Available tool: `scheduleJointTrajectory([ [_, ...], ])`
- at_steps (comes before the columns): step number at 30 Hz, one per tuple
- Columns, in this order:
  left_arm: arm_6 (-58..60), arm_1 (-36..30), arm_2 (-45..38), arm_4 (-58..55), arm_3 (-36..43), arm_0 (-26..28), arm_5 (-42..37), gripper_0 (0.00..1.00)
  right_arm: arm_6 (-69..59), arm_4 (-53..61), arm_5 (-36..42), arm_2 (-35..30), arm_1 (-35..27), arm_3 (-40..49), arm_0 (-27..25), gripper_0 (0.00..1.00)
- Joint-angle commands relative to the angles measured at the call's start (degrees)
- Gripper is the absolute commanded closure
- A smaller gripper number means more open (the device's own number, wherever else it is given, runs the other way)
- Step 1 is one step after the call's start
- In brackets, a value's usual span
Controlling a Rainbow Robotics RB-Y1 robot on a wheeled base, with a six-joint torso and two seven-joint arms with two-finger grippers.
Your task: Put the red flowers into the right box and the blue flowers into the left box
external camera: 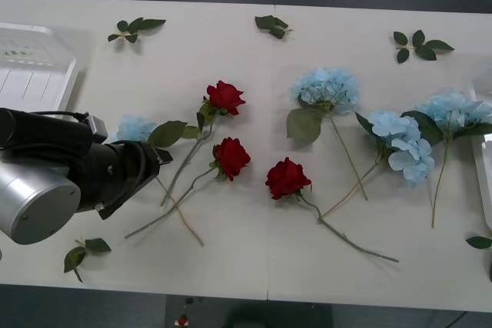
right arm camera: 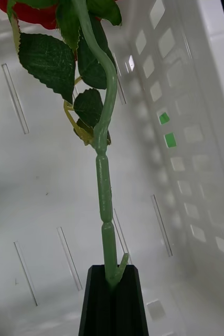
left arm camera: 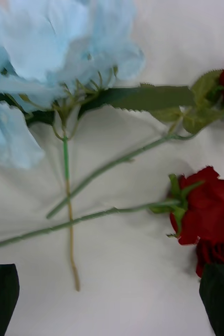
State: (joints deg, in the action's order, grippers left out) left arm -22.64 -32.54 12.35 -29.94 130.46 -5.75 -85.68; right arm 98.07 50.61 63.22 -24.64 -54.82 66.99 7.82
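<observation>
My right gripper (right arm camera: 113, 273) is shut on the green stem of a red flower (right arm camera: 33, 13), which it holds inside the right box (right arm camera: 195, 105), next to its perforated white wall. My left gripper (left arm camera: 112, 273) is open above the table, over the thin stem of a blue flower (left arm camera: 54, 47) (external camera: 134, 127) and two crossing rose stems. Three red flowers (external camera: 225, 96) (external camera: 231, 157) (external camera: 287, 177) lie mid-table. Three more blue flowers (external camera: 328, 87) (external camera: 401, 144) (external camera: 453, 109) lie to their right. The left box (external camera: 34, 74) stands at the far left. The right box edge (external camera: 484, 174) shows at the right.
Loose green leaf sprigs (external camera: 134, 28) (external camera: 271, 25) (external camera: 419, 44) lie along the table's far side, with others (external camera: 83, 253) (external camera: 478, 242) near the front. My left arm (external camera: 69, 174) covers part of the table's left side.
</observation>
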Motion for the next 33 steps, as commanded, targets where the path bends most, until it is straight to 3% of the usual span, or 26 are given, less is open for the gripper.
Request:
scheduleJointTrajectory([
  [1, -2.58, -2.09, 2.15, 3.83, -2.4, -1.2, 1.31, 0.0, 0.02, 0.46, -3.72, 1.26, -0.47, -1.25, 0.53, 1.0],
  [5, -3.02, -2.09, 3.12, 4.98, -6.71, -3.22, 2.8, 0.0, 0.02, 0.46, -6.09, 2.67, 0.06, -1.51, 0.53, 1.0],
  [7, -3.37, -1.91, 3.64, 5.24, -8.82, -4.45, 3.5, 0.0, 0.11, 0.46, -6.09, 2.67, 0.24, -1.43, 0.53, 0.91],
  [9, -3.72, -1.65, 4.44, 6.12, -10.84, -5.59, 4.12, 0.0, 0.2, 0.46, -6.09, 2.67, 0.41, -1.51, 0.53, 0.65],
  [11, -3.99, -1.3, 5.84, 7.26, -13.48, -7.09, 5.17, 0.0, 0.46, 0.72, -6.09, 2.67, 0.32, -1.51, 0.53, 0.16],
  [12, -4.07, -1.21, 6.28, 7.61, -14.27, -7.61, 5.61, 0.0, 0.55, 0.9, -6.09, 2.67, 0.32, -1.43, 0.53, 0.08],
  [17, -5.22, -1.56, 8.57, 9.9, -18.49, -10.95, 6.23, 0.0, 1.34, 2.39, -4.42, 2.23, 0.32, -0.72, 0.53, 0.01],
  [29, -6.98, -1.39, 14.1, 11.48, -29.47, -18.16, 9.04, 0.0, 0.2, 2.83, 17.38, -7.79, 0.32, 12.28, 0.53, 0.01],
  [33, -7.41, -1.48, 15.69, 11.74, -31.76, -19.3, 10.01, 0.0, -1.91, 5.03, 20.8, -8.58, 0.59, 14.57, 0.53, 0.01],
])
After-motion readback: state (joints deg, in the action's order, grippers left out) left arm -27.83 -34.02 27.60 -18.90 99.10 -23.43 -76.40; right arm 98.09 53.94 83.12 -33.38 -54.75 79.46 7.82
